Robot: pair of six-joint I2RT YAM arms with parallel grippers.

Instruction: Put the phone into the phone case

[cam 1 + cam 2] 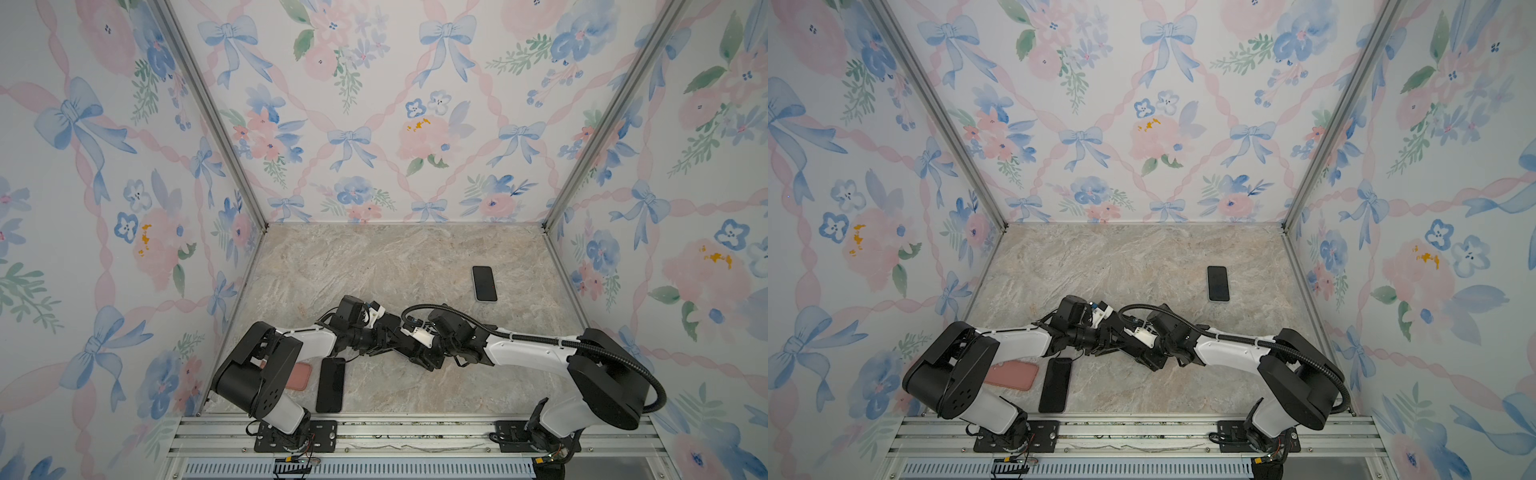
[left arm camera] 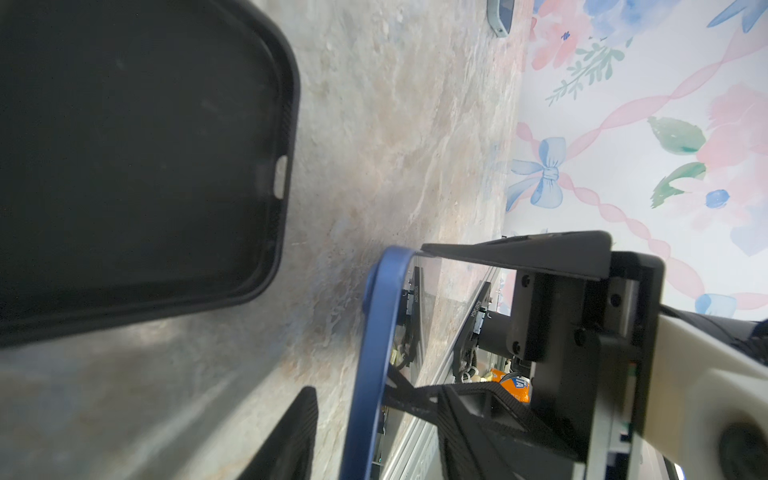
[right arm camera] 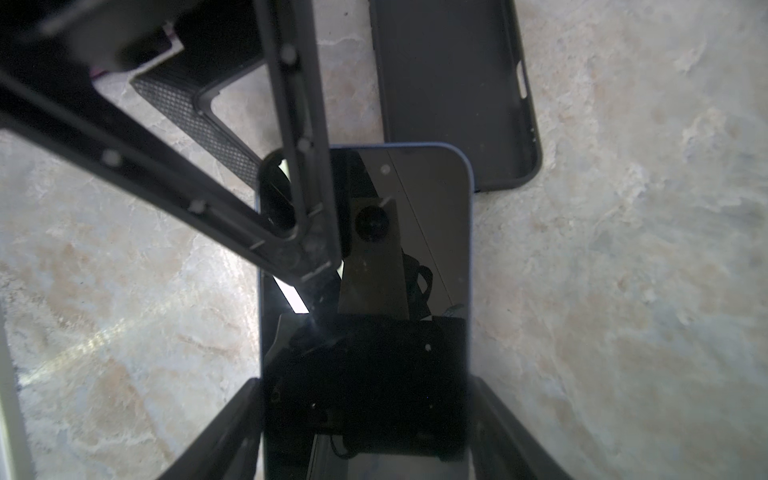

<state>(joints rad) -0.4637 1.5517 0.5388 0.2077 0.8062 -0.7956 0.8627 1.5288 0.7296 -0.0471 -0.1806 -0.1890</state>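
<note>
The phone is aloft and not yet seated, so this looks like a handover or a two-handed steadying before insertion. The dark-screened, blue-rimmed slab phone (image 3: 432, 216) hangs over the middle of the marble-patterned surface (image 1: 415, 266), hidden under both wrists in both top views. The right gripper (image 3: 365, 384) clasps it across its width at one end. The left gripper (image 3: 278, 208) has parted jaws on either side of the other end, one finger over the glass, with no firm clamp visible. The black soft-walled phone case (image 1: 330, 384) lies empty, hollow side up, mid-table beside the held phone. The next move probably calls for squaring the phone over that hollow and pressing one end under the lip first. A pink case (image 1: 1013, 374) lies beside another dark phone at the front left, half under the left arm, and its contents cannot be told. A third dark phone (image 1: 484, 283) lies flat near the right edge.
</note>
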